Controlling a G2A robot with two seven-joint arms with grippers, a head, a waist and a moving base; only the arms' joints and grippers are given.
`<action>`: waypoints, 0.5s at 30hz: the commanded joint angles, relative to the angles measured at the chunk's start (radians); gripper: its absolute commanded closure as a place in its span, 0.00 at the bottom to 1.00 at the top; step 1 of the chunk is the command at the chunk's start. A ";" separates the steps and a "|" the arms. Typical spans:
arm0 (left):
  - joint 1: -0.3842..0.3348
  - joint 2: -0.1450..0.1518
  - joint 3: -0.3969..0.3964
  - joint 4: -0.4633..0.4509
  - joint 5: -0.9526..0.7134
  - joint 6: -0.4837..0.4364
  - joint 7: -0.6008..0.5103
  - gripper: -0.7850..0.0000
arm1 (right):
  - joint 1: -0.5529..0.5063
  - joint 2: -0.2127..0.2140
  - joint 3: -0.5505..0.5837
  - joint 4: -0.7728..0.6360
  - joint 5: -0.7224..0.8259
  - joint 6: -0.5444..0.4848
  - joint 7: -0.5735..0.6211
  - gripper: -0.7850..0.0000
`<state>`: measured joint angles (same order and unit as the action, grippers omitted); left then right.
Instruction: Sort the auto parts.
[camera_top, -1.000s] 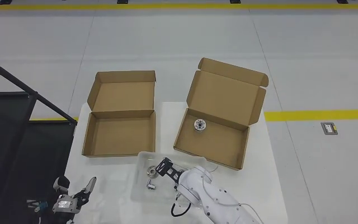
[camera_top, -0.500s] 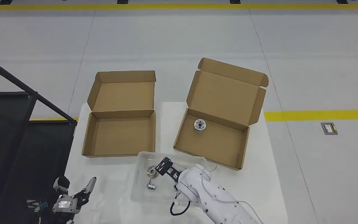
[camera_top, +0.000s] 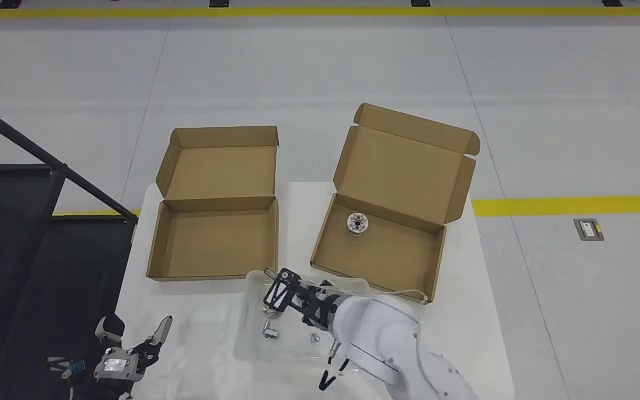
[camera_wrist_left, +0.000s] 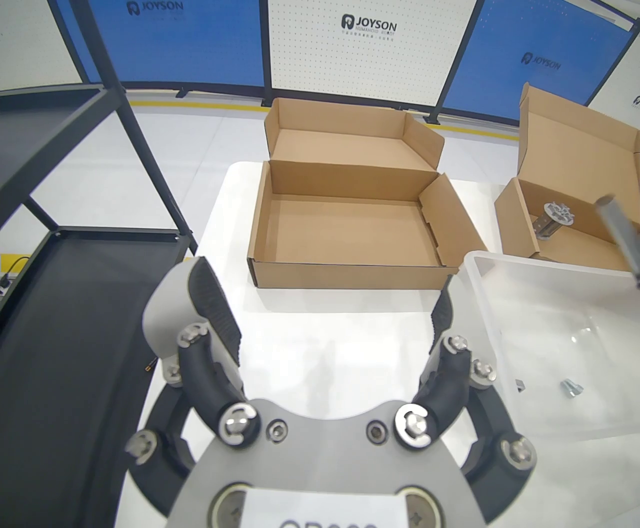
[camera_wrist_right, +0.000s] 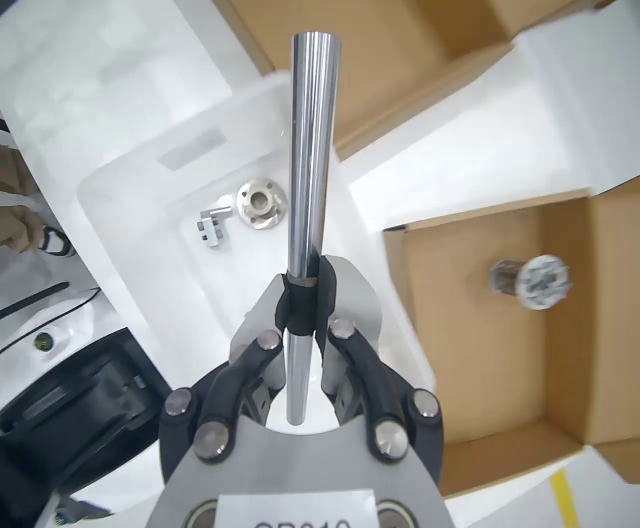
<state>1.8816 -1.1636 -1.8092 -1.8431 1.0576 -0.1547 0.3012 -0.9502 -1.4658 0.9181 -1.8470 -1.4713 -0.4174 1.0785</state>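
The right gripper clamps a steel rod above the clear bin, where a flange and bracket await sorting; one splined hub lies in the right box. The left gripper hangs open.

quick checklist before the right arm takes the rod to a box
1. Grip: ok, right gripper shut on rod.
2. Rod free of flange and bracket: ok, both lie in bin.
3. Left box empty: ok.
4. Right box has room: ok, one geared part inside.
5. Left gripper out of the way: ok, open, apart from bin.
6. Which box suits the rod: cannot tell.
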 joint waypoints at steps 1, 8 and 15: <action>0.000 0.000 0.000 0.000 0.000 0.000 0.000 0.00 | -0.013 0.014 0.034 -0.073 -0.084 -0.069 -0.041 1.00; 0.000 0.000 0.000 0.000 0.000 0.000 0.000 0.00 | 0.037 0.041 0.164 0.037 -0.212 -0.157 -0.189 1.00; 0.000 0.000 0.000 0.000 0.000 0.000 0.000 0.00 | 0.134 0.040 0.274 0.305 -0.176 -0.027 -0.057 1.00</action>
<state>1.8816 -1.1636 -1.8092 -1.8431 1.0576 -0.1547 0.3012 -0.8255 -1.4243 1.1892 -1.5762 -1.6531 -0.4619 1.0037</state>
